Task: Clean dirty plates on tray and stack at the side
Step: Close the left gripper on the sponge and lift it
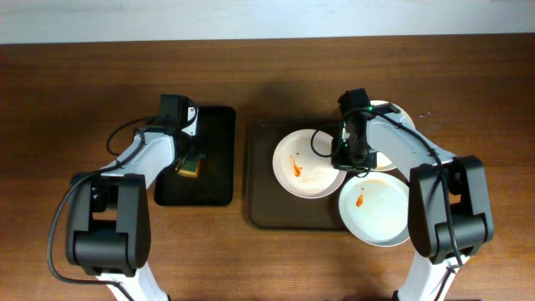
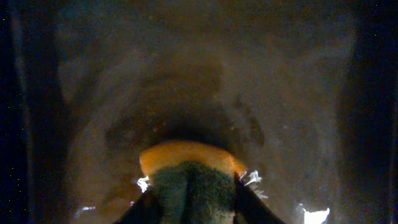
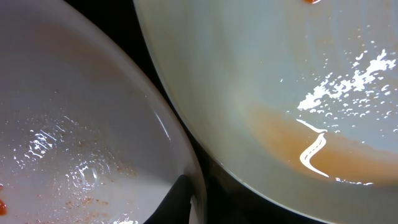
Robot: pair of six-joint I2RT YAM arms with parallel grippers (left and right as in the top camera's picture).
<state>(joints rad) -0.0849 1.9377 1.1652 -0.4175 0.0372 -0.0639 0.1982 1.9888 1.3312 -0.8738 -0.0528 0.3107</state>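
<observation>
Three white plates lie on the brown tray [image 1: 259, 188]: a left one [image 1: 301, 163] with orange smears, a front right one [image 1: 380, 213] with a red spot, and a back right one [image 1: 394, 113] mostly under my right arm. My right gripper [image 1: 349, 160] sits at the left plate's right rim. In the right wrist view one finger [image 3: 186, 202] lies inside that plate [image 3: 74, 124] against its rim, and the other finger is hidden. A right plate shows beside it. My left gripper [image 1: 187, 161] is shut on a yellow-green sponge [image 1: 191, 168] over the black tray [image 1: 213, 142].
In the left wrist view the sponge [image 2: 193, 180] sits between my fingers [image 2: 193, 211] just above the black tray's wet, dark floor [image 2: 199, 74]. Bare wooden table [image 1: 67, 100] surrounds both trays. The front right plate overhangs the brown tray's front edge.
</observation>
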